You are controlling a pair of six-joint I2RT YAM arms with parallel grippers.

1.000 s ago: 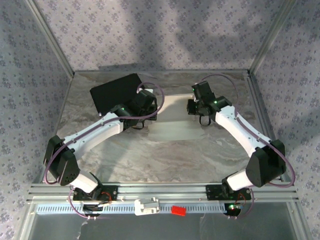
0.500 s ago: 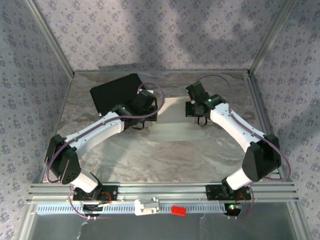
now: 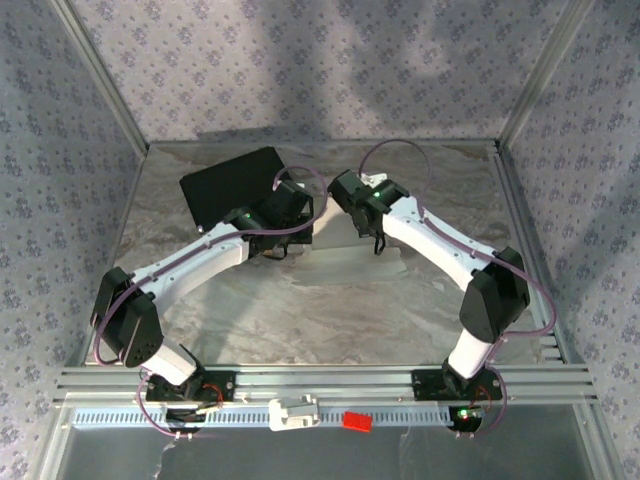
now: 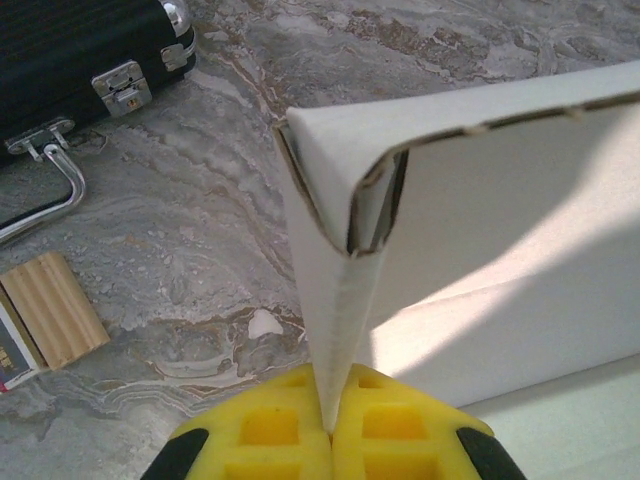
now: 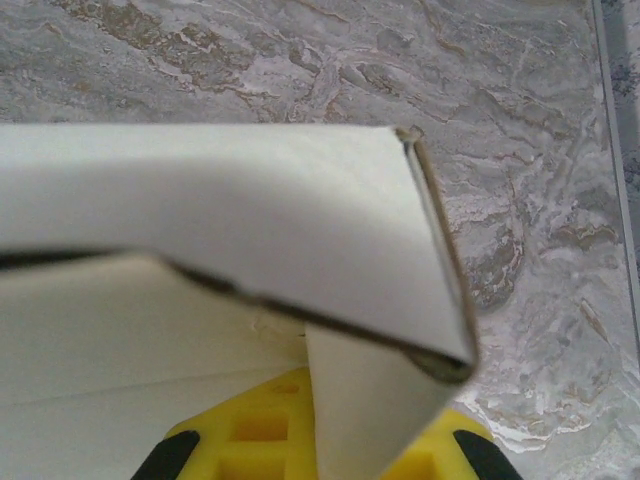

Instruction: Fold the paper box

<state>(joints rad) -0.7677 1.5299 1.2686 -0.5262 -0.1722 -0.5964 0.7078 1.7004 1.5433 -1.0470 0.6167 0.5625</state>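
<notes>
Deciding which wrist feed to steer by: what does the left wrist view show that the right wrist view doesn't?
Left wrist: the black case with latch and handle, plus a wooden block. Right wrist: the metal frame rail at the right edge. Both: the paper box, pinched by the left claw and right claw respectively, over the marble table.

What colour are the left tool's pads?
Yellow pads, clamped on the paper box; clearest in the left wrist view.

The table [image 3: 300, 320] is gray and swirly like stone. The walls [image 3: 300, 60] around it have tiny flowers on them, and shiny metal posts [image 3: 100, 75] stand at the back corners.
</notes>
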